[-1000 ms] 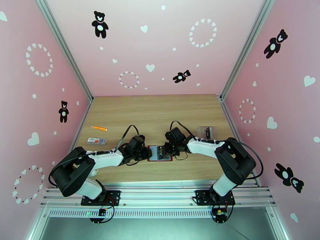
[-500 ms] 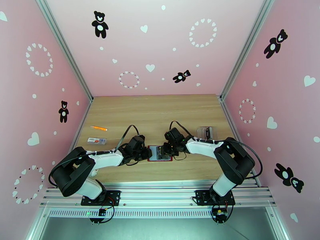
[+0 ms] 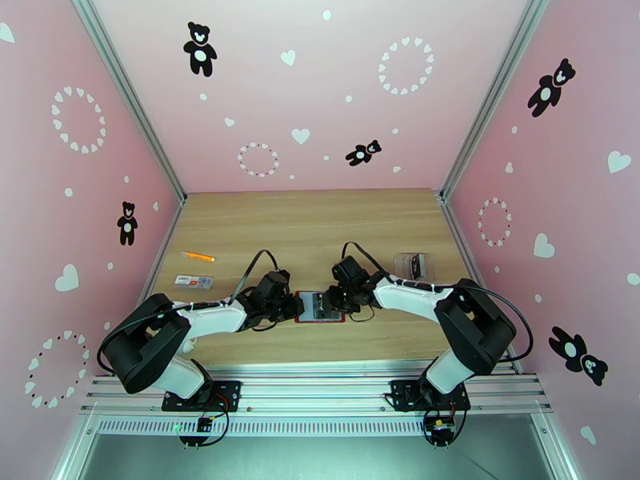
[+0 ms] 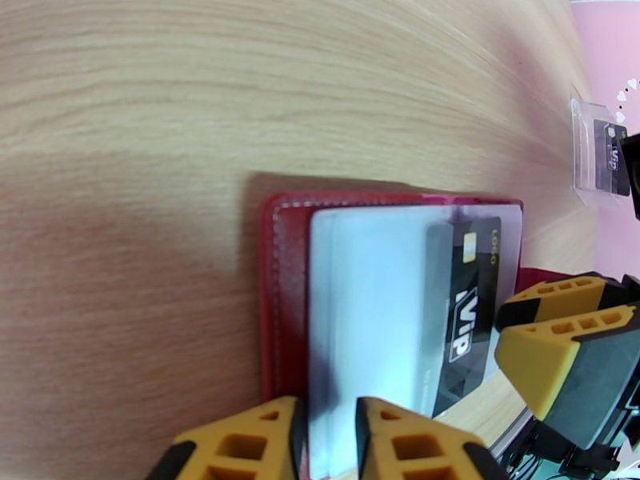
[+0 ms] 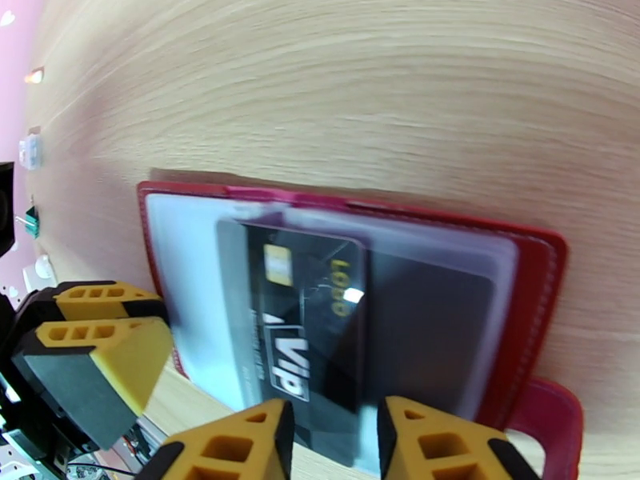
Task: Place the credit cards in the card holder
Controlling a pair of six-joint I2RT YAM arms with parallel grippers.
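The right arm's elbow has swung slightly outward and its fingers have parted. The right gripper (image 5: 334, 411) now stands open astride the near end of the black card (image 5: 308, 330). The card lies among the clear sleeves of the red wallet (image 4: 280, 298), which is spread flat on the table (image 3: 320, 226) between the arms. The left gripper (image 4: 328, 411) pinches a sleeve's edge. Another card (image 4: 611, 155) sits in a clear case well apart from the wallet.

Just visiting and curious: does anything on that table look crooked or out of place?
Yes: the black card looks only partly tucked into the clear sleeves of the open card holder, lying slightly tilted relative to its red border.
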